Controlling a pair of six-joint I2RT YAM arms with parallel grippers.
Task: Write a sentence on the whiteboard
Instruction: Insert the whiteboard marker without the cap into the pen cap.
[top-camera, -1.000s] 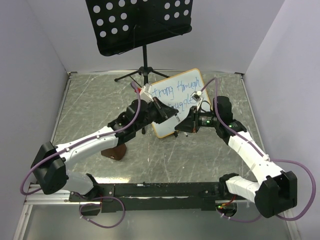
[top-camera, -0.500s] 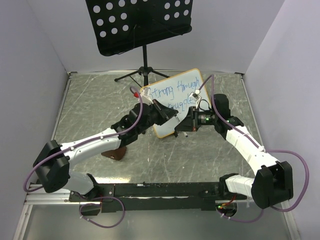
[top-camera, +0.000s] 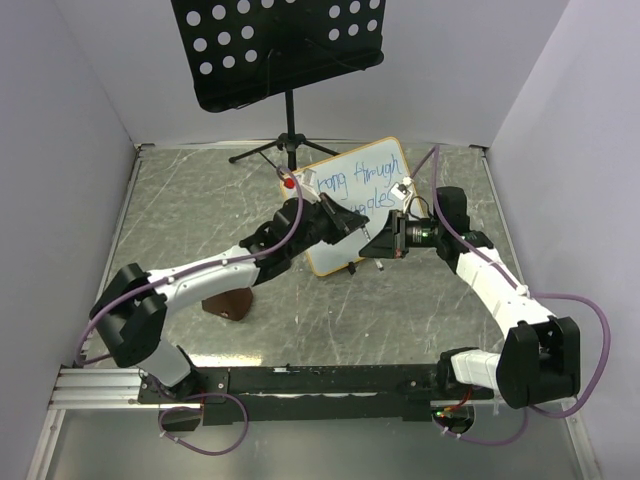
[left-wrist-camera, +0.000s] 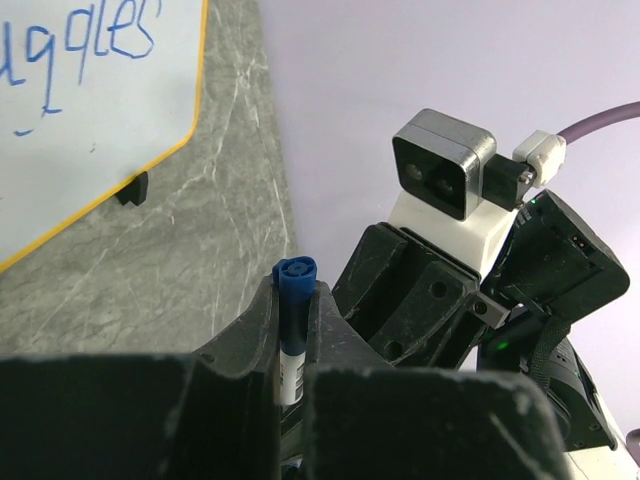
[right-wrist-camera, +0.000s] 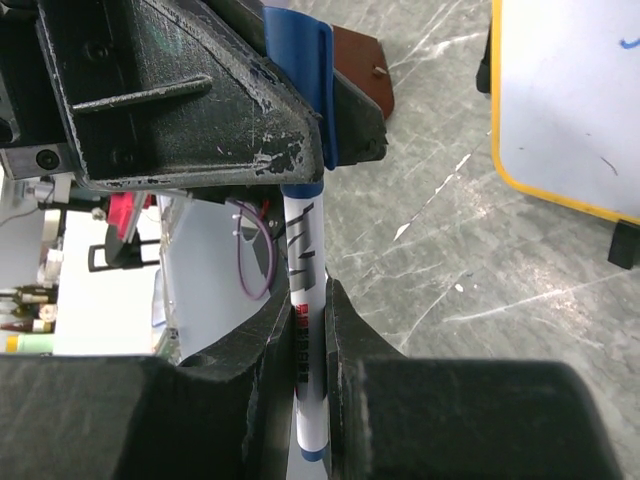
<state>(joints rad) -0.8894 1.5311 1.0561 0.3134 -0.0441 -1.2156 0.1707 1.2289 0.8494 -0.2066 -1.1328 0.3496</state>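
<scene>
You've got both grippers on one marker (right-wrist-camera: 303, 250), held over the table (top-camera: 200, 220) just in front of the whiteboard (top-camera: 326, 258). Your left gripper (left-wrist-camera: 293, 318) is clenched on the marker's blue cap end. Your right gripper (right-wrist-camera: 303, 310) is clenched on the white barrel, tips facing the left's. The whiteboard sits toward the back of the table, near the legs of the music stand (top-camera: 275, 45), partly hidden behind the left gripper. The sentence (top-camera: 366, 185) is in blue, two lines. "hrough" reads up top, "uggles" below, and the rest is covered.
</scene>
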